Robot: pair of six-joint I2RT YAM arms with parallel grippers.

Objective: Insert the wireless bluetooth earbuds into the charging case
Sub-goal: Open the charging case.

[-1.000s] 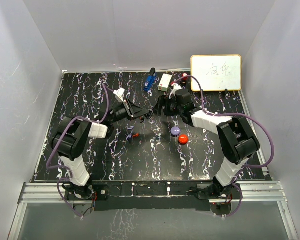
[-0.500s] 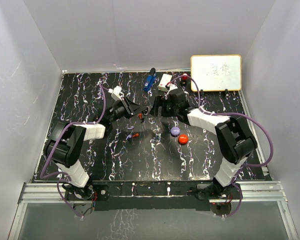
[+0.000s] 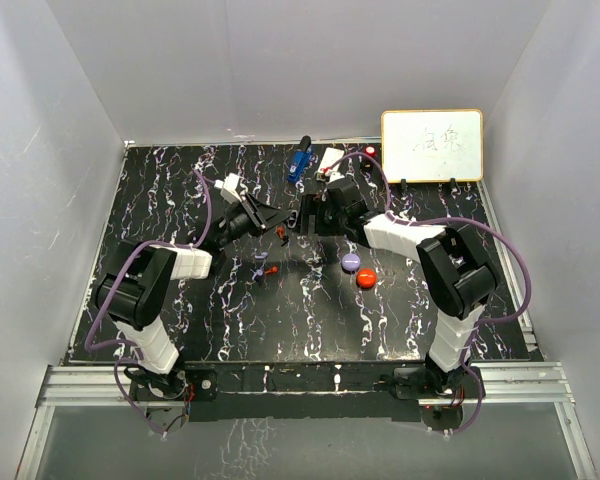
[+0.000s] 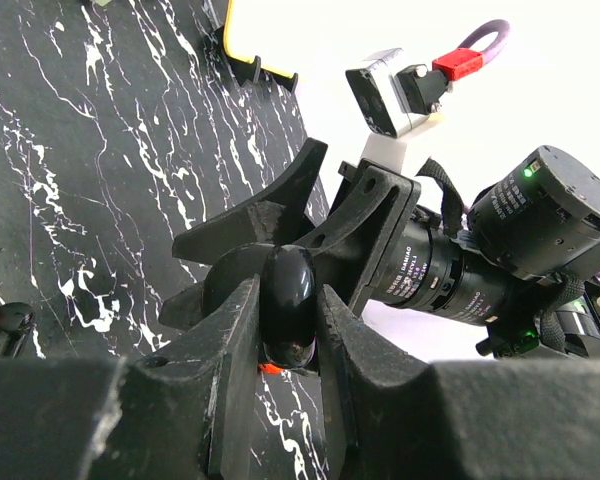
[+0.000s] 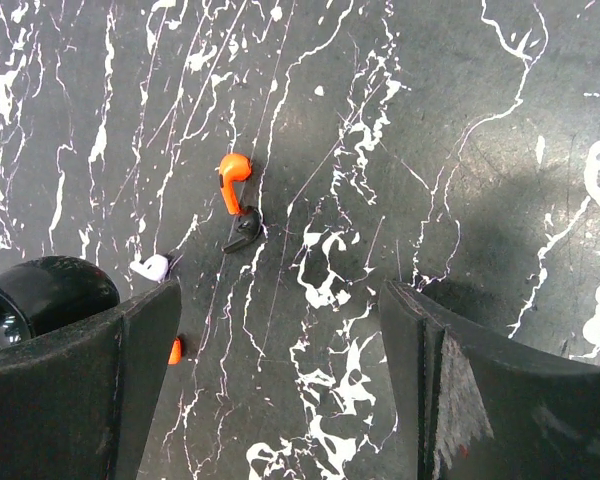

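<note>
Nearest the bases, the red case point(image 3: 366, 279) and purple case point(image 3: 351, 262) sit just beside each other on the counter point(image 3: 280, 320). To their left lie the loose earbuds point(image 3: 269, 270), none of them inserted.

Farther out, the left gripper point(image 4: 285, 335) has its jaws clenched on a small glossy dark piece with a red bit below, judged to be a charging case. The right gripper point(image 5: 280, 295) has its jaws spread with nothing between them.

Change over the last second: the right arm has swung left and the left arm has edged slightly back, so the two grippers now face each other closely above the counter. This reads as a handover or regrip. Insertion has not begun.

At the far edge are the blue gadget point(image 3: 300, 160) and the whiteboard point(image 3: 432, 145).
</note>
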